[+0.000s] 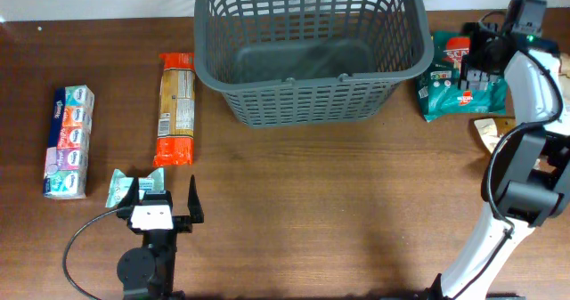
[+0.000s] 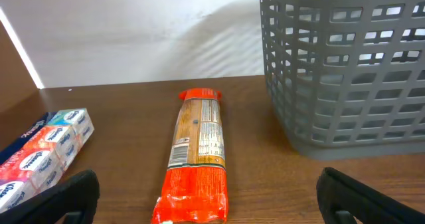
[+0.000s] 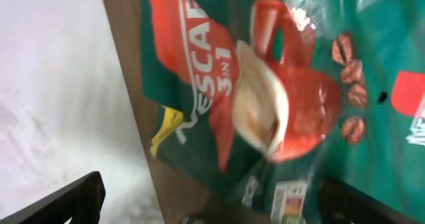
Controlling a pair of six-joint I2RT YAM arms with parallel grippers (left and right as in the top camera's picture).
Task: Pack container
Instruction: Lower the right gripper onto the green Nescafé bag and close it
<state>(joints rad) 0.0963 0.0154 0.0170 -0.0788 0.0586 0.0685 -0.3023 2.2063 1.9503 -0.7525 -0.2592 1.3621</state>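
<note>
Tissues point(image 1: 69, 141) and orange packet point(image 1: 175, 109) left of container point(image 1: 307, 91) | coffee bag point(image 1: 440, 91) right

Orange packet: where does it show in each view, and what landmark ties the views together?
Overhead: the orange packet lies left of centre, just left of the basket.
Left wrist: lower centre, its length running away from the camera.
Right wrist: not in it; a green coffee bag fills the view.
Shared landmark: the basket, to the packet's right in the overhead and left wrist views.
</note>
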